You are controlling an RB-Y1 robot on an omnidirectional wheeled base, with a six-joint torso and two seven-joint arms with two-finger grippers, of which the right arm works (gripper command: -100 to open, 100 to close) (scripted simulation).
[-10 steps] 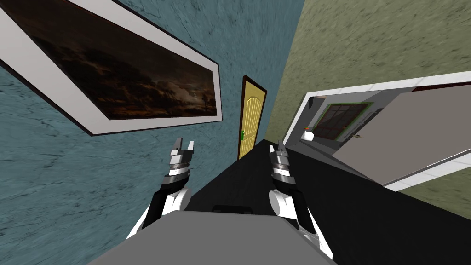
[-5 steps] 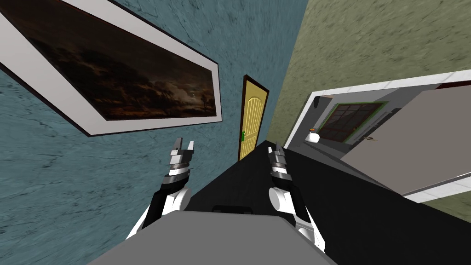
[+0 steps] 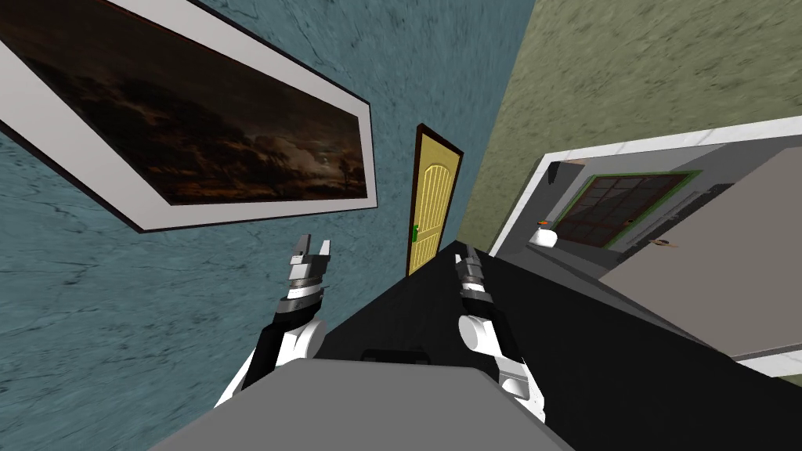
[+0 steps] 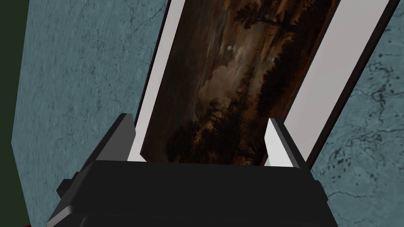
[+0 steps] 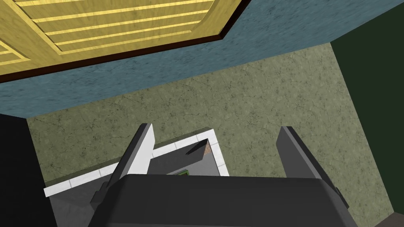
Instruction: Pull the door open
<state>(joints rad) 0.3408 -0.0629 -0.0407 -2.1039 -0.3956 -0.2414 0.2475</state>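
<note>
**Head view.**
- Yellow panelled door (image 3: 429, 196) in a dark brown frame. It stands shut at the far end of the blue-green wall (image 3: 117, 337), next to the corner with the olive-green wall (image 3: 642, 70).
- Small green handle (image 3: 413, 232) on the door's edge nearer the painting.
- Large dark landscape painting (image 3: 196, 133) with a white mount and black frame, hung on the blue-green wall.
- White-edged doorway (image 3: 519, 202) in the olive-green wall, with a plain grey door leaf (image 3: 720, 274) swung open beside it.
- Seen through the doorway: a dark window with a green frame (image 3: 619, 207) and a small white pot (image 3: 545, 236).
- Black floor (image 3: 611, 352).
- Left gripper (image 3: 312, 249) raised close to the blue-green wall below the painting, fingers apart.
- Right gripper (image 3: 468, 254) raised over the black floor. It points toward the yellow panelled door and is well apart from it, and it is seen edge-on here.

**Left wrist view.**
- Left gripper (image 4: 201, 138) with its fingers (image 4: 276, 144) standing wide apart.

**Right wrist view.**
- Right gripper (image 5: 217, 153) with its two fingers (image 5: 142, 151) spread apart.
- Yellow panelled door (image 5: 118, 27) ahead, well apart from the fingertips.
- A strip of blue-green wall (image 5: 256, 31), then the olive-green wall (image 5: 256, 106).
- A corner of the white-edged doorway (image 5: 215, 151) shows between the fingers.
</note>
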